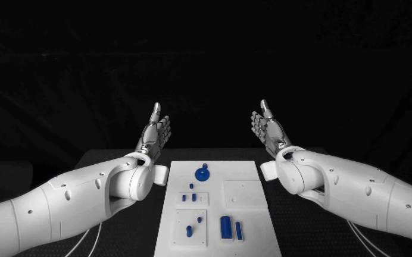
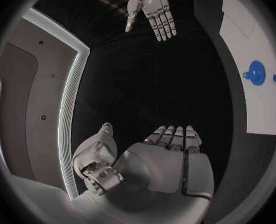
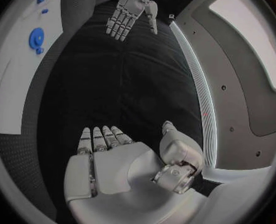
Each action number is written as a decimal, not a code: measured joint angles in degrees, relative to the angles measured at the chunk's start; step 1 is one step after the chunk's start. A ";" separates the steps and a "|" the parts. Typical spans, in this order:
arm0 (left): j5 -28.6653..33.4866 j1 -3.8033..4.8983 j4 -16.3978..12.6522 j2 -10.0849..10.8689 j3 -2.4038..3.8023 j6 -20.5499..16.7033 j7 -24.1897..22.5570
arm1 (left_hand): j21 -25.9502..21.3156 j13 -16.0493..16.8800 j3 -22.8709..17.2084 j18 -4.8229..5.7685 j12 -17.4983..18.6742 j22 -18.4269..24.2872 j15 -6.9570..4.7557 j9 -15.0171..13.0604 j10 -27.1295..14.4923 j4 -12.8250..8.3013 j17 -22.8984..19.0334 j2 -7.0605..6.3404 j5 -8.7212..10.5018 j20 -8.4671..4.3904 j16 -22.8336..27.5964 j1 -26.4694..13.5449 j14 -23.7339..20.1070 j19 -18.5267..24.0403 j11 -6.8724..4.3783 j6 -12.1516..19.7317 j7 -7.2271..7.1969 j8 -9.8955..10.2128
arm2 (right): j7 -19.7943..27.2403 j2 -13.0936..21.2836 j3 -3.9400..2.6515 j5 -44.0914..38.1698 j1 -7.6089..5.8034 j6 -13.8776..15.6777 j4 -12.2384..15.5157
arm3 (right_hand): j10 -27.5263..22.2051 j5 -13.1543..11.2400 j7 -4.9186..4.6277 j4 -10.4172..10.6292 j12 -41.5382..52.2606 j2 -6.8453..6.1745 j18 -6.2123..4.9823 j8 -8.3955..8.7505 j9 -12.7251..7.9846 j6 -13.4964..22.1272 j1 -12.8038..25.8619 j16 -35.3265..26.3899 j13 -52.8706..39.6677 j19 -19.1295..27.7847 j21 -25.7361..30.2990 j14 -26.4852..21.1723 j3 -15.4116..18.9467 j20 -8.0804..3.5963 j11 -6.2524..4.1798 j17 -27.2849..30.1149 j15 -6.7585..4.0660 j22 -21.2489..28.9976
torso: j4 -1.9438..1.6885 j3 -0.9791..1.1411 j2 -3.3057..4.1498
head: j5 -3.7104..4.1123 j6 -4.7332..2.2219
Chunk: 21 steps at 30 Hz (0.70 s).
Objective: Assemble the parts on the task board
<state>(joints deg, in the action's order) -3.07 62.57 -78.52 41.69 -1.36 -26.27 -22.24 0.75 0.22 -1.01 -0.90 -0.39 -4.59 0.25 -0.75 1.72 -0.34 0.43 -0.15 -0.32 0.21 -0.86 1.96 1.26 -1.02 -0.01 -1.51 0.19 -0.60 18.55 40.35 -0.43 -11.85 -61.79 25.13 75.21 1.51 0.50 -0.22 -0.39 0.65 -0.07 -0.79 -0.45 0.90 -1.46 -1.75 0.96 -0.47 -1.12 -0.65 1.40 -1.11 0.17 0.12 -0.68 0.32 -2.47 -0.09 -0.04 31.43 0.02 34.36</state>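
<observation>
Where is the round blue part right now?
In the head view the round blue part lies at the far end of the task board, left of centre, between the two raised arms; neither robot hand touches it.

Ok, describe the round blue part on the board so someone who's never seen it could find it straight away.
Start at the white board in the middle of the black table, between the two raised hands. Go to its far end: the round blue part lies there alone. It is a disc, while the other blue pieces nearer the robot are small pegs and bars.
</observation>
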 measured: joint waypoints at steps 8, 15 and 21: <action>1.59 -2.05 -9.46 2.53 1.11 -10.34 -3.55 | -0.55 -0.14 0.83 -0.01 0.00 4.48 -0.24 0.65 -1.42 0.36 -0.38 0.17 0.05 -0.21 0.66 -1.54 -1.06 0.81 0.01 1.23 -0.20 0.42 | 5.50 3.36 0.35 6.45 1.24 10.46 11.38 | -1.30 -0.29 0.24 0.39 -0.45 0.06 0.00 0.25 -0.84 1.21 1.42 -0.76 0.41 0.84 0.45 -1.14 0.86 -0.19 -0.12 0.60 -0.29 2.40 | 0.08 0.03 -0.20 | -0.01 0.02; 2.47 -2.42 -11.23 3.01 1.29 -14.91 -5.30 | -0.55 -0.17 0.83 -0.01 0.00 4.53 -0.25 0.70 -1.42 0.36 -0.38 0.17 0.05 -0.21 0.66 -1.54 -1.05 0.81 0.01 1.23 -0.20 0.42 | 8.35 4.29 0.44 9.80 1.58 15.91 14.57 | -1.30 -0.29 0.23 0.38 -0.45 0.06 0.00 0.24 -0.85 1.20 1.41 -0.76 0.42 0.84 0.45 -1.14 0.86 -0.18 -0.12 0.63 -0.29 2.43 | 0.09 0.04 -0.24 | -0.01 0.02; 2.82 -2.42 -11.25 3.02 1.29 -16.29 -5.96 | -0.55 -0.17 0.83 -0.01 0.00 4.54 -0.25 0.70 -1.42 0.36 -0.38 0.17 0.05 -0.21 0.66 -1.54 -1.05 0.81 0.01 1.23 -0.20 0.42 | 9.41 4.33 0.44 11.02 1.60 17.67 14.62 | -1.30 -0.28 0.23 0.38 -0.45 0.06 0.00 0.24 -0.85 1.20 1.41 -0.76 0.42 0.84 0.45 -1.14 0.86 -0.18 -0.12 0.63 -0.29 2.42 | 0.09 0.04 -0.24 | -0.01 0.02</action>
<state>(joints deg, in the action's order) -0.25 60.15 -89.77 44.71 -0.07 -42.56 -28.20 0.20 0.05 -0.17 -0.91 -0.39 -0.05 0.01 -0.05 0.30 0.02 0.05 0.02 -0.27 -0.01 -0.20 0.42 0.21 -0.21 0.00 -0.29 -0.02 -0.18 27.96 44.68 0.02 -0.83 -60.19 42.80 89.83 0.21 0.21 0.01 0.00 0.20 -0.01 -0.80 -0.20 0.05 -0.26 -0.34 0.20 -0.05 -0.28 -0.20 0.27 -0.26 -0.01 0.00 -0.05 0.03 -0.05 0.00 0.01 31.18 0.01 34.38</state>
